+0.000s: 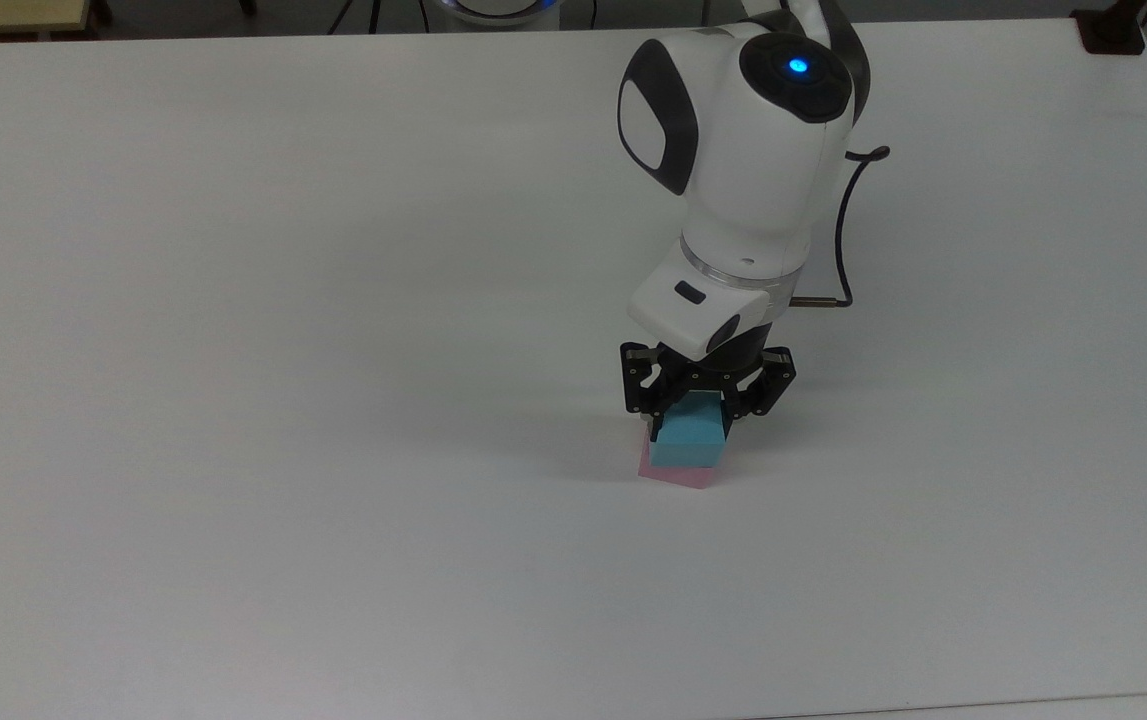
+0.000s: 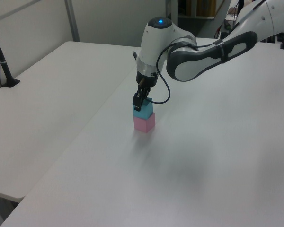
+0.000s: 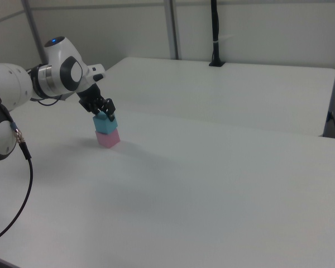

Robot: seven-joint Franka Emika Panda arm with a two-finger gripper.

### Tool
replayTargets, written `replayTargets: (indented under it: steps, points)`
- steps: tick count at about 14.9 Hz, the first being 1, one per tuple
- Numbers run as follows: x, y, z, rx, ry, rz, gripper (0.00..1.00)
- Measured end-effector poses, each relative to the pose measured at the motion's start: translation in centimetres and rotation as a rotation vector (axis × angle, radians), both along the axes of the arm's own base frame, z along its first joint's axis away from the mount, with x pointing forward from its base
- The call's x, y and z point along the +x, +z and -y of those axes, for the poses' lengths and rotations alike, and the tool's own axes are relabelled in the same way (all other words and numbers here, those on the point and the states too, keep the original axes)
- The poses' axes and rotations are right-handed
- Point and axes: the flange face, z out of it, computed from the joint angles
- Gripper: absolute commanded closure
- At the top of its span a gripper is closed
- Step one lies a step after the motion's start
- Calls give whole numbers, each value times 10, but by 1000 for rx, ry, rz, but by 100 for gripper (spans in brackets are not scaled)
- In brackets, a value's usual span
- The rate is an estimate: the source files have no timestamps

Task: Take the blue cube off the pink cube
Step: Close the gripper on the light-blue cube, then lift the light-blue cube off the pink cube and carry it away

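Gripper (image 1: pixel 690 425) down over stack, black fingers (image 1: pixel 652 428) clamped on blue cube (image 1: pixel 688 442) sides. Blue cube sits atop pink cube (image 1: pixel 675 474), mid white table (image 1: pixel 233 300). Top view: pink mostly hidden, thin edge peeking. Left view: pink cube (image 2: pixel 144 123) front face plain, full. Both cubes matte, sharp-edged; arm glossy white.

No readable txt, labels, brands, nos. or signs anywhere. Arm casing plain, cube faces plain, table bare of print.
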Motion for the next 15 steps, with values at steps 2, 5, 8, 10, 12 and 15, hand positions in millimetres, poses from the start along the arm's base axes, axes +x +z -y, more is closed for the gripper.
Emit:
replayTargets:
  steps: [2, 5, 8, 10, 12, 15]
  points:
    - [0, 11, 2, 4, -2, 15, 90]
    - [-6, 79, 22, 19, -13, 93, 88]
    - [-30, 124, 84, -32, 2, 91, 88]
    - [-54, 130, 170, -93, 0, 40, 88]
    - [-78, 122, 238, -114, -4, -19, 88]
    - [-117, 105, 341, -130, -3, -117, 85]
